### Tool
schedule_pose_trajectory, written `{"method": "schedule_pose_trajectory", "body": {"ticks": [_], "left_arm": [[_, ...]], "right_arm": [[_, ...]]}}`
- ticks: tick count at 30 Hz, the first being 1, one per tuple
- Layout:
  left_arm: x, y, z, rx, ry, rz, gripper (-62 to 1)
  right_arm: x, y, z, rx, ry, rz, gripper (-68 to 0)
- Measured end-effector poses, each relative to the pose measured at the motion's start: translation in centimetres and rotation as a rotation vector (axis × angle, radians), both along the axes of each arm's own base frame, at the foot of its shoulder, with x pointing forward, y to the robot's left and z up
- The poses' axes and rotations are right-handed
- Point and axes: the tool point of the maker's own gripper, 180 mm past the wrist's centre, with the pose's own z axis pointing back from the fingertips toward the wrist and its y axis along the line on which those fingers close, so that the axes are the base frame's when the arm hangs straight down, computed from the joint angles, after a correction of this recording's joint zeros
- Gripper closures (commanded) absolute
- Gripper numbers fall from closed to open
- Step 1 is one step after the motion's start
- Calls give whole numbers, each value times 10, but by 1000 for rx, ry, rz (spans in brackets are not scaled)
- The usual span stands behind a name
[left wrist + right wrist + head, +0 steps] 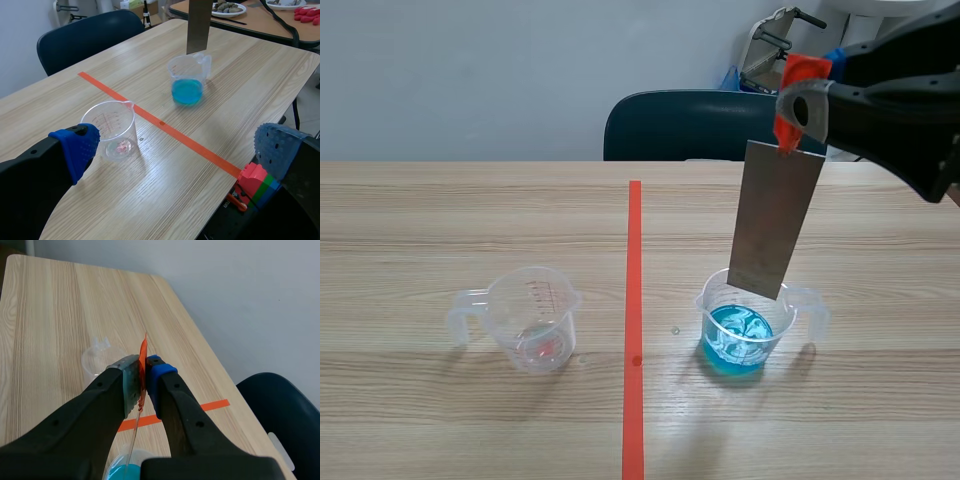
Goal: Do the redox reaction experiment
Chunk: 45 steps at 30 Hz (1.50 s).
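- Metal strip (775, 225) hung upright from my right hand (798, 108), whose fingers were closed on its top edge at a red tab (143, 354). Its lower end was just above the rim of the beaker of blue liquid (740, 335) and not yet wet.
- I judged the step in hand to be dipping the strip into the blue liquid. The next move called for a straight, slow descent, keeping the strip off the beaker wall so the light beaker would not tip.
- My left hand (177, 145) was spread wide and held nothing, with the nearly empty beaker (116, 127) just ahead of it, across the tape line (634, 330) from the blue one.
- A pale wall (470, 70) closed the room behind.
- My pale wooden surface (440, 230) carried both beakers, well apart.
- A dark blue chair (690, 125) stood at its far edge.
- Another table (260, 22) carried a plate.
- Coloured blocks (257, 180) sat below the near edge.
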Motion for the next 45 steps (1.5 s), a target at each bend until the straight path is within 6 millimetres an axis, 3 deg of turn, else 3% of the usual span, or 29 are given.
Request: {"method": "schedule_pose_trajectory", "body": {"ticks": [6, 45], "left_arm": [[0, 0, 0, 0, 0, 0, -623], [0, 0, 0, 0, 0, 0, -623]], "right_arm": [[10, -4, 4, 0, -23, -12, -7], [10, -1, -1, 3, -3, 1, -7]]}}
